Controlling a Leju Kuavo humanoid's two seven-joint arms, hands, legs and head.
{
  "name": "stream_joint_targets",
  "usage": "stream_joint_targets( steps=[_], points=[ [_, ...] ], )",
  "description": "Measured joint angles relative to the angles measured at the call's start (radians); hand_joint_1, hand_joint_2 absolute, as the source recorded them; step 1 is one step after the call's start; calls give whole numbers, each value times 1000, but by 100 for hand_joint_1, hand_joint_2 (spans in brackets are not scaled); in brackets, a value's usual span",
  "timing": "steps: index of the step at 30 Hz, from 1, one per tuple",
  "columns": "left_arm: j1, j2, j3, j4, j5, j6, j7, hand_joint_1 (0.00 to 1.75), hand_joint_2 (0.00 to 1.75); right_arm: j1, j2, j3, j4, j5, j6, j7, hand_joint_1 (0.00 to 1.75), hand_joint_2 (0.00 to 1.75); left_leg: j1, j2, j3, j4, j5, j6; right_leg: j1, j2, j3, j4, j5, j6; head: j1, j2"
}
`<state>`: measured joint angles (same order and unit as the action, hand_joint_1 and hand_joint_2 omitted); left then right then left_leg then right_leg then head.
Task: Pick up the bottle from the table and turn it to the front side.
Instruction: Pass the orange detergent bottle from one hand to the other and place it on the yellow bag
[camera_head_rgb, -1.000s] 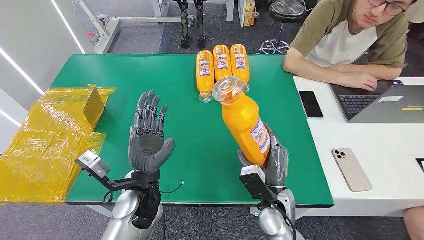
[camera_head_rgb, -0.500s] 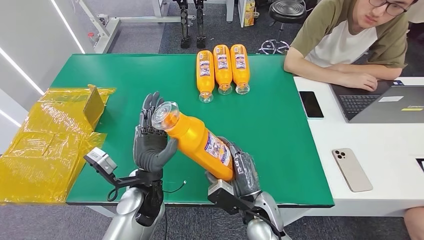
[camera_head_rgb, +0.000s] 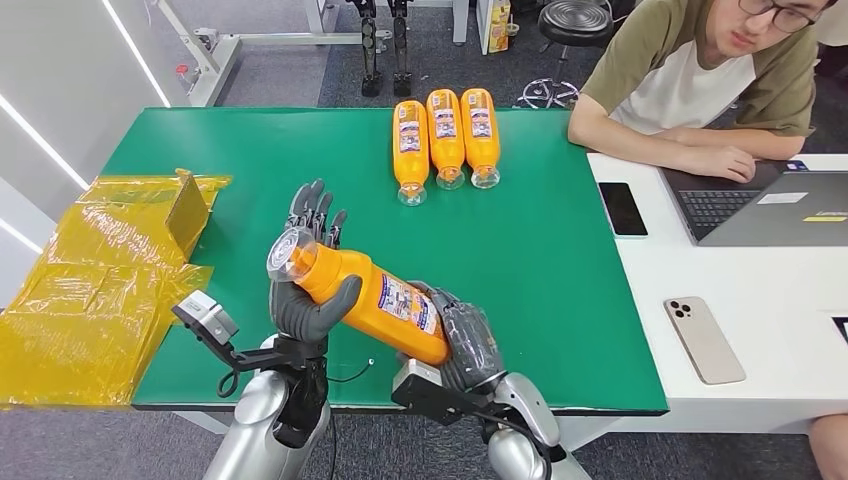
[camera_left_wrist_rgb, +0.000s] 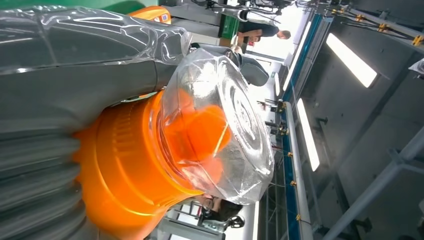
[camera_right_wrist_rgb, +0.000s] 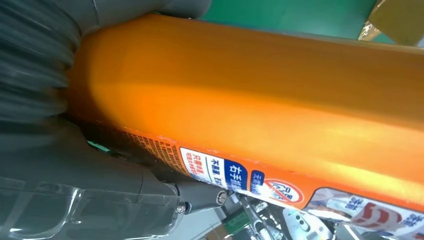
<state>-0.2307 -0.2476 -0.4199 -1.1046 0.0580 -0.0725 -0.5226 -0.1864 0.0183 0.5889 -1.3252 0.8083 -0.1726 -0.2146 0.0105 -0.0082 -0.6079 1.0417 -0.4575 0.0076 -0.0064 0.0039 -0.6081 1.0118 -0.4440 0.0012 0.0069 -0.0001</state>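
Note:
The orange bottle (camera_head_rgb: 375, 295) with a clear cap (camera_head_rgb: 291, 255) is tilted above the near part of the green table (camera_head_rgb: 250, 150). My right hand (camera_head_rgb: 465, 345) grips its base end, label side up. Its cap end leans into the palm of my left hand (camera_head_rgb: 305, 300), whose fingers stand straight behind the cap while the thumb touches the bottle's shoulder. The left wrist view shows the clear cap (camera_left_wrist_rgb: 220, 135) close up against my left hand (camera_left_wrist_rgb: 60, 100). In the right wrist view, the orange body (camera_right_wrist_rgb: 260, 100) lies across my right hand (camera_right_wrist_rgb: 60, 145).
Three more orange bottles (camera_head_rgb: 445, 140) lie side by side at the table's far middle. A cardboard box covered in yellow tape covers the left edge. A person (camera_head_rgb: 700, 90) sits at the white table on the right with a laptop (camera_head_rgb: 770, 205) and two phones (camera_head_rgb: 621, 208).
My right hand has swung the bottle from upright on the right down and leftward, until its cap end reached my left palm. The left thumb now touches the bottle.

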Motion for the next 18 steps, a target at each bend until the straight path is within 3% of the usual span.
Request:
stream_joint_targets(
  steps=[1,2,5,6,18],
  points=[
    [0,0,0,0,-4,0,0,0,175,-2,0,0,2,7,4,1,175,175,0,0,0,0,0,0,0,0,0,0,0,0,0,0],
    [0,0,1,1,-8,-2,1,11,175,-4,0,0,3,15,9,2,175,175,0,0,0,0,0,0,0,0,0,0,0,0,0,0],
    [0,0,3,1,-23,-11,1,136,175,-10,0,-3,8,40,14,4,175,175,0,0,0,0,0,0,0,0,0,0,0,0,0,0],
    [0,0,3,1,-30,-16,1,169,175,-11,0,-4,9,46,14,4,175,175,0,0,0,0,0,0,0,0,0,0,0,0,0,0],
    [1,-13,9,1,-74,-63,-3,175,175,-11,0,-26,11,75,-4,2,175,175,0,0,0,0,0,0,0,0,0,0,0,0,0,0]
  ],
)
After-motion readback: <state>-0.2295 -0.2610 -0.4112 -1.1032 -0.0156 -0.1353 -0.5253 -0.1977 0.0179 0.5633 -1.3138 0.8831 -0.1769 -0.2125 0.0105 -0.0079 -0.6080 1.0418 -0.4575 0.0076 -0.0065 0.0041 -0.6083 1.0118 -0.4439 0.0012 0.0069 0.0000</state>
